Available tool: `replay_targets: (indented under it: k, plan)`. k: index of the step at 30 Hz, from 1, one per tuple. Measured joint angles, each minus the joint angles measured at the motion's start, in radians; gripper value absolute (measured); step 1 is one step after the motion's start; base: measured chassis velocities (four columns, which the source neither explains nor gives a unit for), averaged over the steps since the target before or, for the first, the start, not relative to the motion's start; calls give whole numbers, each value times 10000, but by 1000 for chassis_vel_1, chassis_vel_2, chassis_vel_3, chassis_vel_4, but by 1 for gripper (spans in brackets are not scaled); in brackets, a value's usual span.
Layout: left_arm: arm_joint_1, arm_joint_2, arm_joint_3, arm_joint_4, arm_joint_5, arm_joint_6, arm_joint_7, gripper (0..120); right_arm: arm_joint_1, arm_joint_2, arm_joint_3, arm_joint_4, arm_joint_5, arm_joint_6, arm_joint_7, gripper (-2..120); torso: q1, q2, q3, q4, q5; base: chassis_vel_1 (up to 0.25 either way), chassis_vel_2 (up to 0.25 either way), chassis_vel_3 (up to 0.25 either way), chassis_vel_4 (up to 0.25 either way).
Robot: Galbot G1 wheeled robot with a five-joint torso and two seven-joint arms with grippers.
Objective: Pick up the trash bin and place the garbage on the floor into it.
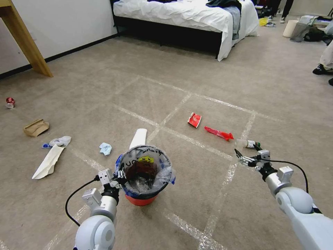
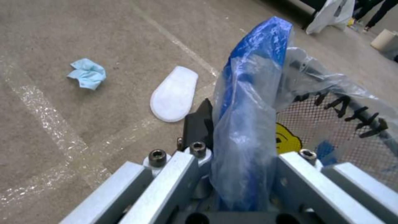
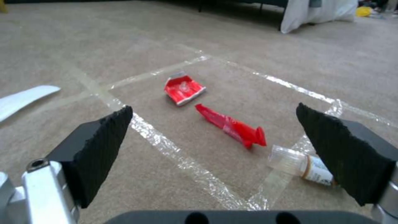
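The trash bin point(image 1: 141, 199), a red bucket lined with a clear printed bag, is low in the middle of the head view. My left gripper point(image 1: 119, 175) is shut on its near-left rim, and the bag's blue edge point(image 2: 248, 124) is pinched between the fingers. My right gripper point(image 1: 242, 158) hovers open just short of a clear bottle point(image 1: 247, 143) point(image 3: 298, 163). Garbage lies around: a long red wrapper point(image 1: 218, 133) point(image 3: 232, 126), a flat red wrapper point(image 1: 194, 119) point(image 3: 182, 90), a white foam piece point(image 1: 138, 138) point(image 2: 174, 93), a blue tissue point(image 1: 105, 148) point(image 2: 88, 73).
At far left lie white paper point(image 1: 48, 162), a tissue point(image 1: 60, 141), a brown carton point(image 1: 35, 127) and a red can point(image 1: 10, 102). A bed point(image 1: 180, 17) stands at the back, a wooden table leg point(image 1: 24, 41) at upper left. Tape lines cross the carpet.
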Motion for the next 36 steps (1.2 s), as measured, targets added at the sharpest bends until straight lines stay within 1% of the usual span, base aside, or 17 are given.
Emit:
replay_targets:
  k: [7, 21, 27, 31, 32, 33, 36]
  plan:
    - [-9, -43, -31, -15, 8, -14, 15, 4, -63, 257, 180, -73, 29, 70, 44, 100, 0, 0, 0, -3, -1, 0, 0, 0, 0]
    - [-40, -56, -158, -36, -50, -20, 6, 4, 470, 238, -127, -256, 482, -5, -224, 100, 0, 0, 0, -2, -1, -3, 3, 4, -4]
    - [-22, -13, -274, -78, -118, -25, -9, 4, 671, 242, -311, -254, 601, -93, -227, 100, -1, 0, 0, -2, -1, -91, 84, 104, -117]
    - [17, 27, -358, -73, -143, -46, -7, 4, 747, 248, -464, -320, 619, -89, -221, 100, 0, 0, 1, -2, -3, -185, 221, 209, -200]
    - [18, 27, -396, -58, -155, -57, -4, 4, 776, 241, -528, -363, 619, -48, -222, 100, 0, 0, 1, 1, 5, -235, 247, 221, -243]
    - [18, 27, -396, -58, -155, -57, -4, 4, 776, 241, -528, -363, 619, -48, -222, 100, 0, 0, 1, 1, 5, -235, 247, 221, -243]
    - [15, 30, -421, -41, -165, -61, -3, 4, 829, 223, -595, -404, 634, 59, -220, 100, 1, 0, 2, -1, -5, -249, 256, 221, -253]
